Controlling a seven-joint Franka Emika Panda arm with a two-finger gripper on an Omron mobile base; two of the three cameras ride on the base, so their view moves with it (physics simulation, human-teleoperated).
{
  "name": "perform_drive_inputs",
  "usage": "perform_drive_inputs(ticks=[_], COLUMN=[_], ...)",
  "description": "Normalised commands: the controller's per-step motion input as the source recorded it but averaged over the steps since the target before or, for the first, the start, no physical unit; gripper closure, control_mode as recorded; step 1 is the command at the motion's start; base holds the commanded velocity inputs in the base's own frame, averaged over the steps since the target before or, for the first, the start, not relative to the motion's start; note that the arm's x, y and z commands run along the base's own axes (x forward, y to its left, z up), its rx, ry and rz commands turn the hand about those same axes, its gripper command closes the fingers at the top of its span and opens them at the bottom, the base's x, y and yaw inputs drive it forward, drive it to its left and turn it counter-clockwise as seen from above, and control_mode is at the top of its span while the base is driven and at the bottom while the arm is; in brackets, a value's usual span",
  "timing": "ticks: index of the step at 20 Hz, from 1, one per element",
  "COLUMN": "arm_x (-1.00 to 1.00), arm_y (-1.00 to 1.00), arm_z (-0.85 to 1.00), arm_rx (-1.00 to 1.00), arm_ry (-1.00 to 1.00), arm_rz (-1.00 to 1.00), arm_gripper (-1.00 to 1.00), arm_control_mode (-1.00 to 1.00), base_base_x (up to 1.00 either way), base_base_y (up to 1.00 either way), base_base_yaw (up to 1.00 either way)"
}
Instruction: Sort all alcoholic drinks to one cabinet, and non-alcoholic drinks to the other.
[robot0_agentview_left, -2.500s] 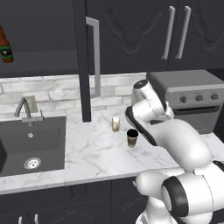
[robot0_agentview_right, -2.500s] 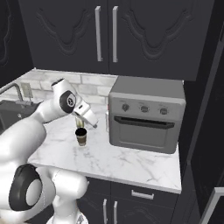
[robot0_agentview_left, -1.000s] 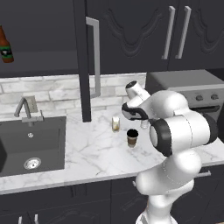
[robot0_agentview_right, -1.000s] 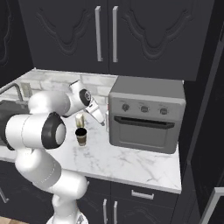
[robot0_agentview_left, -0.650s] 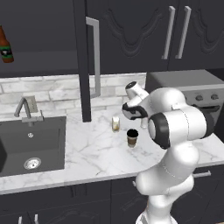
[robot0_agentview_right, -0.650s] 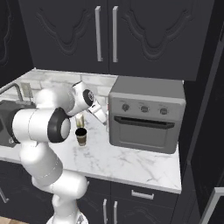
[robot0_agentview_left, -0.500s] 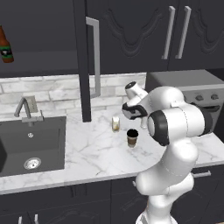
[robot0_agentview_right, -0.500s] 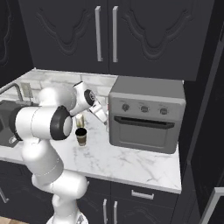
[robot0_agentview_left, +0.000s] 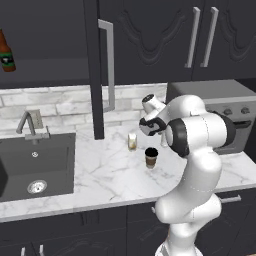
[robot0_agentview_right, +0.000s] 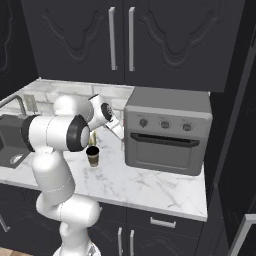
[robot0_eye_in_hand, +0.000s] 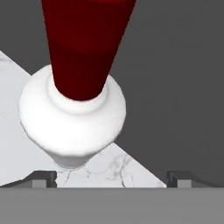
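Straight ahead of the tool (robot0_eye_in_hand: 112, 177) | white bottle (robot0_eye_in_hand: 72, 122) with red cap (robot0_eye_in_hand: 83, 43) looms close, standing on the marble worktop (robot0_eye_in_hand: 17, 144), not yet between the widely parted fingertips (robot0_eye_in_hand: 41, 178), untouched | tool released, holding nothing | since a second ago the arm barely shifts; coffee cup (robot0_agentview_left: 151, 157) and carton (robot0_agentview_left: 132, 141) unmoved.

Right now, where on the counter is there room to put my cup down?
The marble counter is bare between the sink and the paper coffee cup, and in front of the toaster oven. It is crowded by the cream carton, where the arm hangs over the white bottle with a red cap.
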Motion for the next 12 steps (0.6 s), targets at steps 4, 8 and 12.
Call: perform_drive_inputs(ticks=[4, 8, 12], arm_x=[0.19, 0.19, 0.21], arm_y=[-0.04, -0.02, -0.03], arm_z=[-0.11, -0.06, -0.1], arm_rx=[0.0, 0.0, 0.0], arm_ry=[-0.02, -0.04, -0.04], arm_rz=[0.0, 0.0, 0.0], arm_gripper=[-1.0, -1.0, -1.0], arm_control_mode=[-1.0, -1.0, -1.0], base_base_x=[0.0, 0.0, 0.0], base_base_y=[0.0, 0.0, 0.0], base_base_yaw=[0.0, 0.0, 0.0])
